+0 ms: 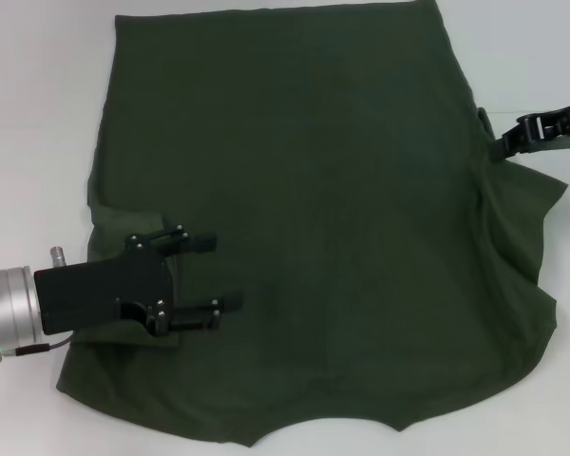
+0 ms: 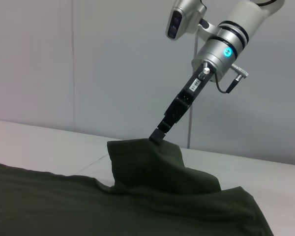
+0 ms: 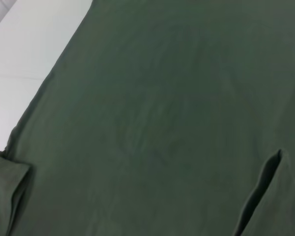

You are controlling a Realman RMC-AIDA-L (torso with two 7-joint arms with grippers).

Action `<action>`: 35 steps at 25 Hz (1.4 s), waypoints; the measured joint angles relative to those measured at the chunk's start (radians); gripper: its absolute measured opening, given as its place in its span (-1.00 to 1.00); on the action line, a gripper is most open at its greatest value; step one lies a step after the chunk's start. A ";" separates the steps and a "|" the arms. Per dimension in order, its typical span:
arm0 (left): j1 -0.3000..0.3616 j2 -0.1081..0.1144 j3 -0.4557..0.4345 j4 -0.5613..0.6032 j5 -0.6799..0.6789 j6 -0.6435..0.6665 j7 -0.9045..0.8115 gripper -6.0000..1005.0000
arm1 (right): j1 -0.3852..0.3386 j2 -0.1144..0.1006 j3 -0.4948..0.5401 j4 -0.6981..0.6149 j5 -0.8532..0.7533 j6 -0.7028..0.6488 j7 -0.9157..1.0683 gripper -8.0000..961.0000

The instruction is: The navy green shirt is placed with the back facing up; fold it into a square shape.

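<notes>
With its two black fingers (image 1: 204, 242) spread apart and nothing between them, the left gripper (image 1: 218, 274) hovers over the navy green shirt (image 1: 313, 209) near the desk's left edge, toward the near-left corner, tips pointing in across the cloth. Over on the right, the right gripper (image 1: 502, 145) has its narrow tip clamped onto a pinch of the shirt's right-hand margin, and the left wrist view shows that pinch (image 2: 155, 147) drawn up into a little tent above the flat fabric. Outward from there, the shirt lies plain side up and covers most of the white desk (image 1: 38, 114), one straight edge along the far side, the right side rumpled into soft ridges toward the near-right corner. Judging by how it peaks and sags, this cloth is light, limp and not slippery: it will drape, drag and crease rather than hold a line. Best hold looks like a hem or sleeve edge, pinched through one or two layers, with both sides lifted together to carry a fold over evenly
</notes>
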State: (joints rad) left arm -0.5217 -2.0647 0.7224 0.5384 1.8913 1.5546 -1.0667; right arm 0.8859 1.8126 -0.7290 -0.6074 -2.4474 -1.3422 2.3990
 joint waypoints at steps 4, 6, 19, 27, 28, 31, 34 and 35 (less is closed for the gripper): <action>0.000 0.000 0.000 0.000 0.000 0.004 -0.001 0.69 | -0.009 -0.012 0.004 0.000 -0.005 0.001 0.002 -0.96; 0.001 0.000 0.000 0.004 0.000 0.005 -0.001 0.69 | -0.015 -0.021 0.009 0.000 -0.005 0.004 0.002 -0.96; 0.003 -0.005 0.000 0.009 0.000 0.007 -0.009 0.69 | -0.056 -0.077 0.047 0.002 -0.001 0.029 0.000 -0.96; 0.000 -0.006 0.000 0.009 0.000 0.011 -0.015 0.69 | -0.002 -0.050 0.010 0.039 -0.004 -0.004 -0.006 -0.96; 0.000 -0.006 0.000 0.010 -0.001 0.013 -0.015 0.69 | 0.004 -0.046 0.007 0.045 -0.004 -0.002 -0.005 -0.96; -0.001 -0.006 0.000 0.010 -0.001 0.018 -0.015 0.69 | 0.022 -0.034 0.003 0.064 -0.004 0.011 0.000 -0.96; -0.001 -0.005 -0.001 0.011 -0.001 0.019 -0.015 0.69 | 0.038 -0.024 0.002 0.088 -0.004 0.029 0.002 -0.96; -0.001 -0.005 -0.001 0.011 -0.001 0.019 -0.015 0.69 | 0.043 -0.020 0.001 0.097 -0.005 0.035 0.003 -0.96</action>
State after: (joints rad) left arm -0.5226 -2.0694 0.7212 0.5492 1.8900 1.5738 -1.0815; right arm 0.9291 1.7924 -0.7280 -0.5102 -2.4521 -1.3067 2.4016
